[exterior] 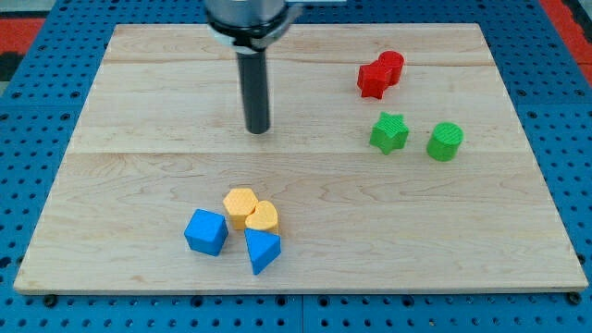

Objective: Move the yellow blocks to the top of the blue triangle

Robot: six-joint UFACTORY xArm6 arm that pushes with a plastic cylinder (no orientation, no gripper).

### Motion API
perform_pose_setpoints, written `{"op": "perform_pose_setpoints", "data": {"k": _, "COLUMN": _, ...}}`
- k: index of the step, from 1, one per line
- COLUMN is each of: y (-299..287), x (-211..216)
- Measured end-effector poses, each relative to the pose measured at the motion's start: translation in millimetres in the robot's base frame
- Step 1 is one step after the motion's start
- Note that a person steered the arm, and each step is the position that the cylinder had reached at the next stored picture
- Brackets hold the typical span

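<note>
Two yellow blocks (251,210) already touch the blue triangle (262,250) at its 12 o'clock; my tip (257,129), fingerless, grasping nothing, hovers well beyond, so only gentle nudges suit.

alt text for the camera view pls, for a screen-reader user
A dark rod hangs over a pale wooden board, my tip well above a cluster at the view's bottom: yellow hexagonal block and yellow heart-shaped block, with a blue cube to their left and a blue triangle just below. At upper right sit two touching red blocks, a green star and a green cylinder.
</note>
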State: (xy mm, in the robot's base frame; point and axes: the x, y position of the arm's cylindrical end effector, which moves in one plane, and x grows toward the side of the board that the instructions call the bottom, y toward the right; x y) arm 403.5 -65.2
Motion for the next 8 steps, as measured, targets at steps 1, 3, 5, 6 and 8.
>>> {"op": "perform_pose_setpoints", "data": {"k": 1, "y": 10.5, "x": 45.0}}
{"op": "perform_pose_setpoints", "data": {"k": 3, "y": 54.5, "x": 85.2}}
{"op": "perform_pose_setpoints", "data": {"k": 5, "y": 41.1, "x": 77.5}}
{"op": "perform_pose_setpoints", "data": {"k": 6, "y": 41.1, "x": 69.6}}
{"op": "perform_pose_setpoints", "data": {"k": 8, "y": 24.5, "x": 64.8}}
